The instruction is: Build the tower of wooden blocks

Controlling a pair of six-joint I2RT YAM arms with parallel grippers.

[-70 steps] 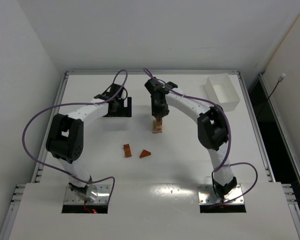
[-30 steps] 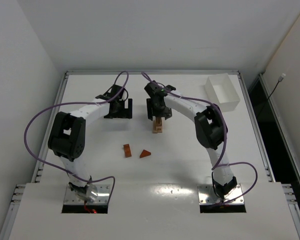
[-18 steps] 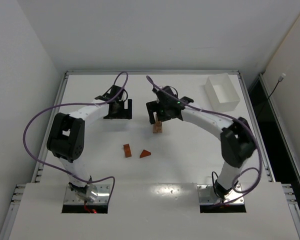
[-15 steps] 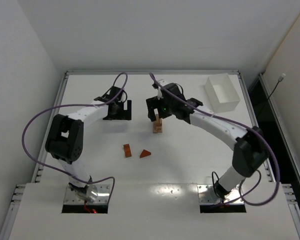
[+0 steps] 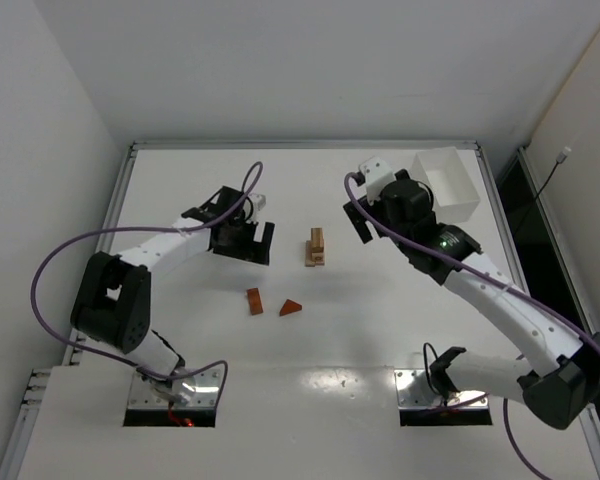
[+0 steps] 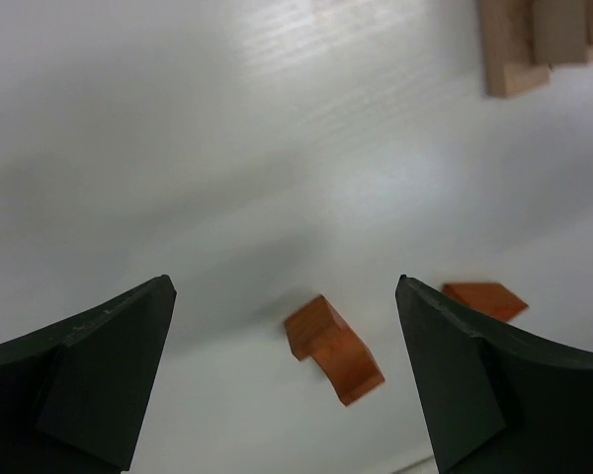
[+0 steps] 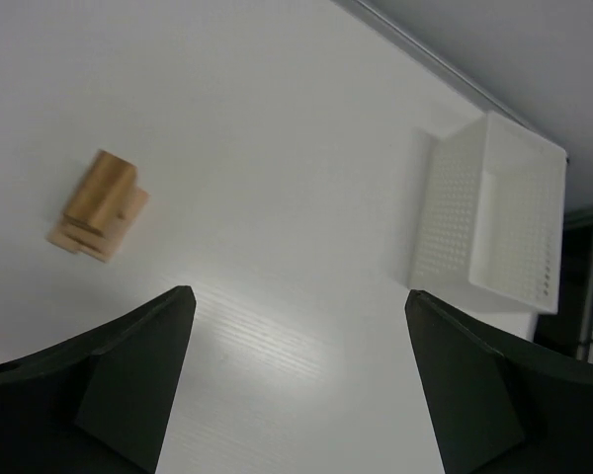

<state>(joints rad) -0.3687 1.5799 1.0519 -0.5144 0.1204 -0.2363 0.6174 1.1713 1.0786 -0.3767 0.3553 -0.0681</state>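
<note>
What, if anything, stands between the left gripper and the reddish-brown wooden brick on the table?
Nothing visible. The left gripper hovers open, and only bare white table shows between it and the reddish-brown wooden brick. The reddish-brown triangular wedge lies off to one side, apart from it.

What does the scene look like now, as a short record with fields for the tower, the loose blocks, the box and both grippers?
tower: narrow stack of light tan wooden blocks, upright, no gripper touching it
loose blocks: reddish-brown wooden brick and reddish-brown wooden wedge, lying apart, nearer the arm bases
box: white rectangular box, far right corner
left gripper: open, empty, left of the stack
right gripper: open, empty, right of the stack
</note>
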